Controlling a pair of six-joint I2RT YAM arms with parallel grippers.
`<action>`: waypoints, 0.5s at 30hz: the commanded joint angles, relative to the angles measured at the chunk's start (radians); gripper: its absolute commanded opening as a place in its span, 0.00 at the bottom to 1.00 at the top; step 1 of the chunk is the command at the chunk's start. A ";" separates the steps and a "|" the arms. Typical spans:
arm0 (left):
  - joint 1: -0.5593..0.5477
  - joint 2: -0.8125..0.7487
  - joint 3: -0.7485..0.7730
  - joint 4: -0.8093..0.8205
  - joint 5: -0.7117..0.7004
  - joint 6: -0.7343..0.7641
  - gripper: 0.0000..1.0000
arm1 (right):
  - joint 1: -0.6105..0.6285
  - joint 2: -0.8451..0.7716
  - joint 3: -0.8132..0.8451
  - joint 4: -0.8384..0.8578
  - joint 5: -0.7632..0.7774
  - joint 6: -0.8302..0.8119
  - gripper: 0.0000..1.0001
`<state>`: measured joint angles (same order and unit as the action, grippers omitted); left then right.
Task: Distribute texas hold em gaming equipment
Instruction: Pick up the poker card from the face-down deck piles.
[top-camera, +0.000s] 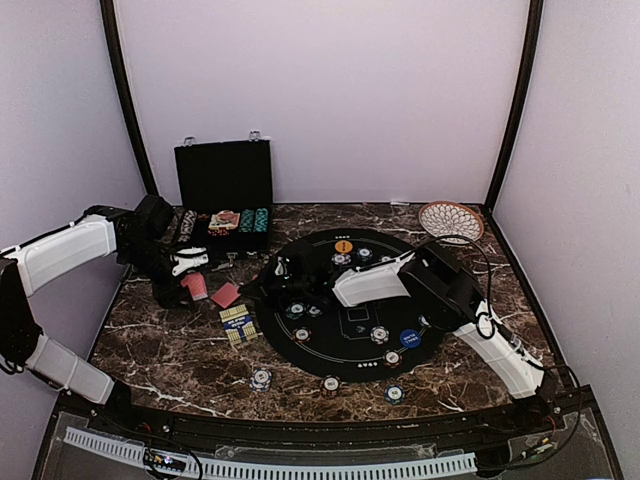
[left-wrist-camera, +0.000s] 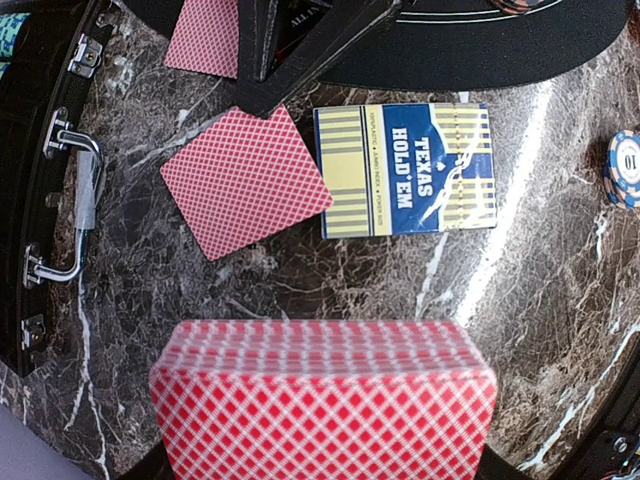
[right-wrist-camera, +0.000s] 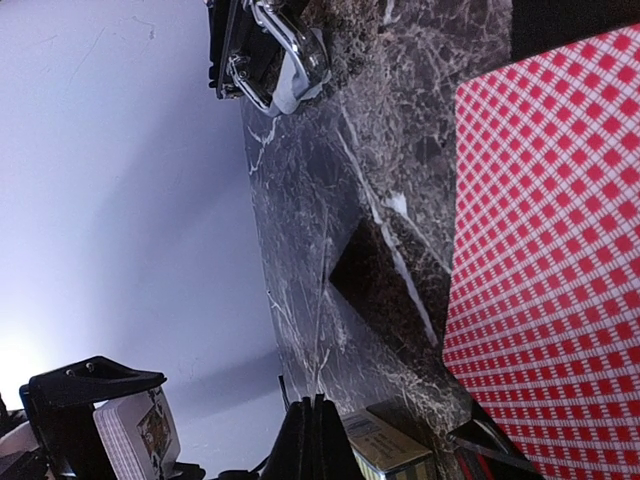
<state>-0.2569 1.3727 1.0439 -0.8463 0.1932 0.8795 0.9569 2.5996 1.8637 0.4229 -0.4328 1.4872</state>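
Currently the deck (left-wrist-camera: 322, 400) sits clamped in my left claw (top-camera: 190, 275) over the table (left-wrist-camera: 540, 300), probably as dealing stock. My right claw (right-wrist-camera: 314, 420) is closed, tips at a loose card (left-wrist-camera: 245, 180); I can't tell whether it's pinched.

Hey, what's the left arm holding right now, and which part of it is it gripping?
The left end effector holds the deck of red-backed cards, clamped by its two opposite side edges.
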 joint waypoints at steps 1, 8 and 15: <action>0.004 -0.023 0.023 -0.032 0.021 0.002 0.23 | 0.016 0.067 -0.050 -0.083 -0.012 0.021 0.00; 0.004 -0.015 0.034 -0.037 0.027 -0.001 0.23 | 0.000 0.022 -0.059 -0.030 -0.048 -0.012 0.00; 0.004 -0.004 0.053 -0.048 0.027 -0.007 0.22 | -0.017 -0.052 -0.111 0.111 -0.132 0.038 0.00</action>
<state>-0.2569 1.3731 1.0603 -0.8646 0.1978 0.8787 0.9478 2.5896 1.8050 0.5301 -0.5018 1.4872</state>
